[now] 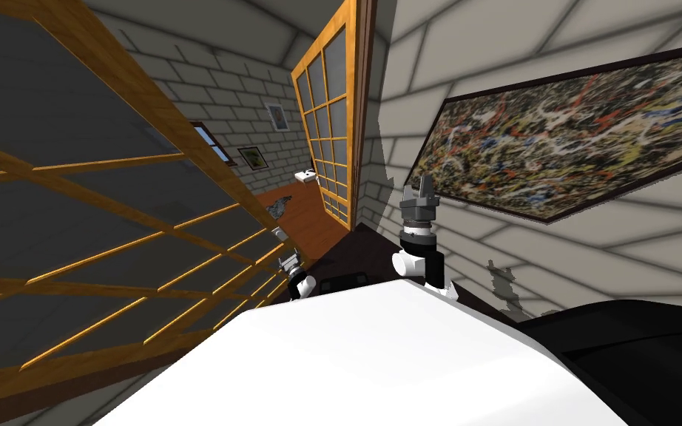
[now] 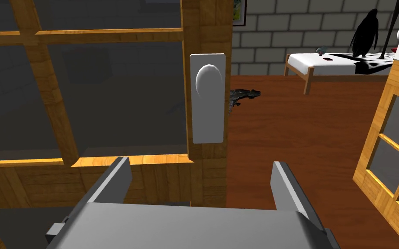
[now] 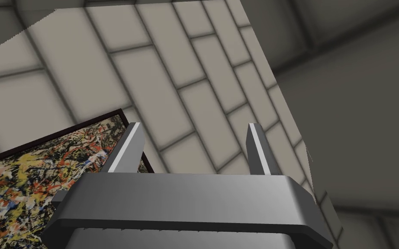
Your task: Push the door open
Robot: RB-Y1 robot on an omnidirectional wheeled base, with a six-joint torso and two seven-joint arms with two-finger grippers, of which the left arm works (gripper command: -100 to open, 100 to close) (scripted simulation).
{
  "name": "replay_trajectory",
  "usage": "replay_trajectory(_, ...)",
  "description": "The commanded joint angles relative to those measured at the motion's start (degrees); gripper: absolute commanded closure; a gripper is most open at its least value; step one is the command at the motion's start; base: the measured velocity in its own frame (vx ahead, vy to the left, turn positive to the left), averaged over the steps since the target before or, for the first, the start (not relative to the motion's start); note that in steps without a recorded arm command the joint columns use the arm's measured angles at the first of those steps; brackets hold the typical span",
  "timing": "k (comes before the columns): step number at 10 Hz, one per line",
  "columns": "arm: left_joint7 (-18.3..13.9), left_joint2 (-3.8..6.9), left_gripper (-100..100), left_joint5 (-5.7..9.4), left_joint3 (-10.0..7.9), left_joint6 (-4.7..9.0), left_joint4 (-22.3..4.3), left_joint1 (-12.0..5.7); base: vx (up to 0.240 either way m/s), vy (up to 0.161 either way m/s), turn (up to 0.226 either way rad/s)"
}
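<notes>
Left hand (image 2: pixel 201 181), seen along its own grey body: 2 light grey blade fingers (image 2: pixel 118 179) stand apart with nothing between them, so the hand is open and empty. Directly ahead is the task's thing, the orange-brown wooden door with dark grey panes (image 2: pixel 43 112). A middle rail faces the fingertips, and its tall white handle plate (image 2: pixel 208 125) with a rounded white knob (image 2: pixel 208 82) sits on the free edge just above them. Whether the fingertips touch the wood cannot be told.

Past that edge, a gap shows red-brown plank floor (image 2: pixel 298 129), a white bed on a wooden frame (image 2: pixel 337 60) and a 2nd glazed wooden leaf (image 2: pixel 393 142) standing at an angle. In the head view the door spreads across the robot's left side. The right hand (image 1: pixel 422 185) is raised beside a dark-framed spattered painting (image 1: pixel 569 140) on the grey brick wall (image 1: pixel 480 66), its fingers apart and empty.

Step judged in hand: the approach to contact, with the door already ajar. The next move calls for a forward press on the wood near the free edge, below the handle plate. The inner finger should stay on the wood so that it does not slip into the gap.
</notes>
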State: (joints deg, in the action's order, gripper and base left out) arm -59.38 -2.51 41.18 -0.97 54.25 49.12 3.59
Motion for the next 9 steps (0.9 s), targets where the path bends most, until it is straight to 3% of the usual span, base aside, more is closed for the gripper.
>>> replay_trajectory(1,-0.14,1.75,-100,0.11,-0.17,-0.1,-0.14,-0.12,0.081,0.067,-0.008)
replay_trajectory(5,-0.48,3.93,-100,0.38,-0.57,-0.34,-0.49,-0.42,0.162,0.093,-0.017)
replay_trajectory(9,-0.87,4.0,-100,0.69,-1.03,-0.61,-0.88,-0.75,0.167,0.129,-0.017)
